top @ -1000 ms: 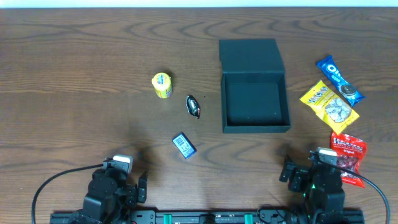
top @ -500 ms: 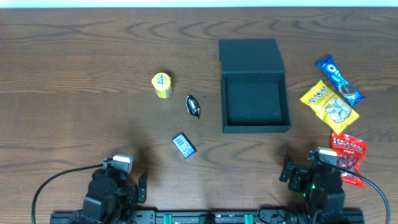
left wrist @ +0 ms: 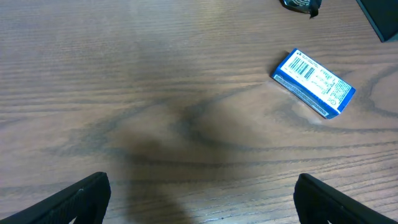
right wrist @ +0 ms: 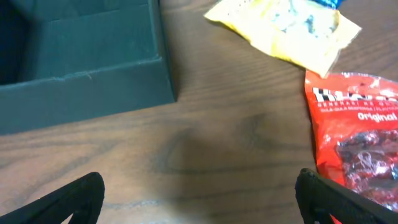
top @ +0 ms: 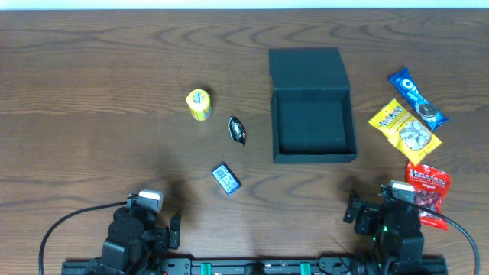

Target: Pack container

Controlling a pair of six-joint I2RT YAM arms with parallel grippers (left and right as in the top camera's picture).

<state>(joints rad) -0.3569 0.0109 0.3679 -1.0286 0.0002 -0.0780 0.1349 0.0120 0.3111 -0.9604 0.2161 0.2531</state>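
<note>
With left gripper (left wrist: 200, 193) and right gripper (right wrist: 199, 196) both released, pinch the near-right red packet (right wrist: 354, 143) by its edge, then lower it into the container (right wrist: 87, 81).

This looks like a robotics lab: a wood-grain tabletop (top: 92, 61), with the left arm (top: 136, 229) and right arm (top: 393, 225) mounted on a black rail (top: 252, 267) along the near edge (cables (top: 52, 233) looping off sideways), and snack packets (top: 405, 128) lying loose.
</note>
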